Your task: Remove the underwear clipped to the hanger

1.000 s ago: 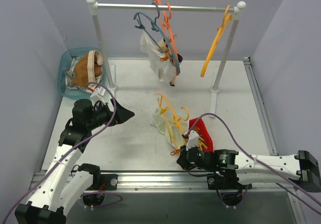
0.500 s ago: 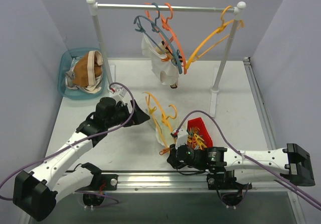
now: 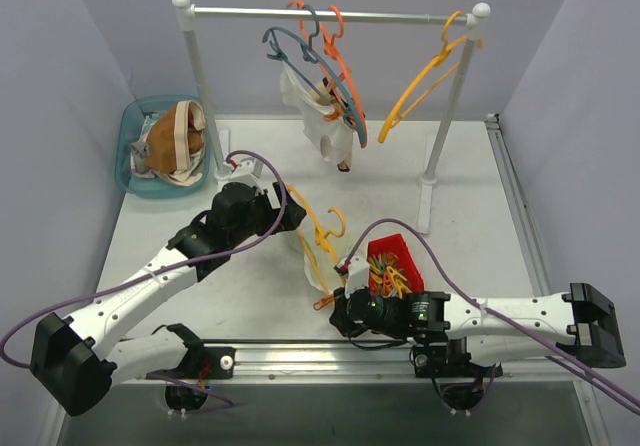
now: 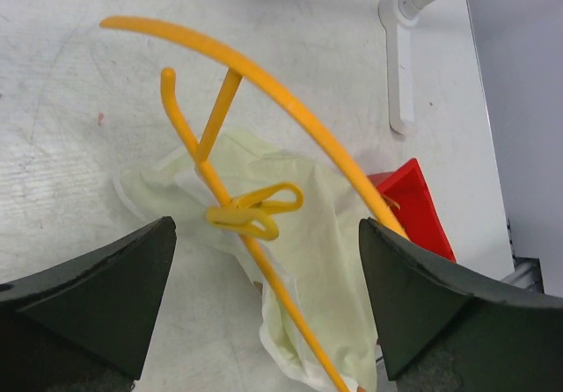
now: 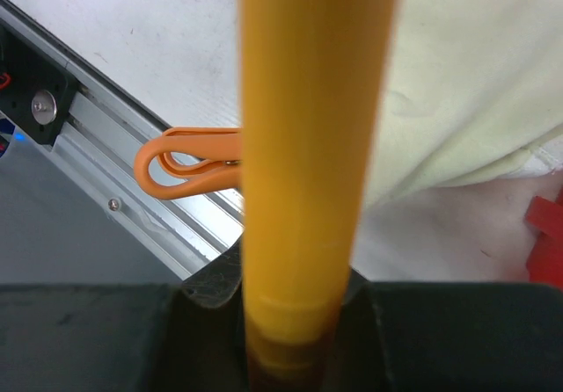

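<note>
Left wrist view shows the left end effector [image 4: 264,278] spread wide over the cream underwear [image 4: 321,243], which lies on the bench [image 4: 62,102] pegged to the yellow hanger [image 4: 264,84] by a yellow pin [image 4: 255,212]. The right end effector [image 5: 295,322] pinches the hanger. I reckon a tug on the cloth with the pin biting could twist the hanger loose, or the wide jaws could catch the hanger instead.
</note>
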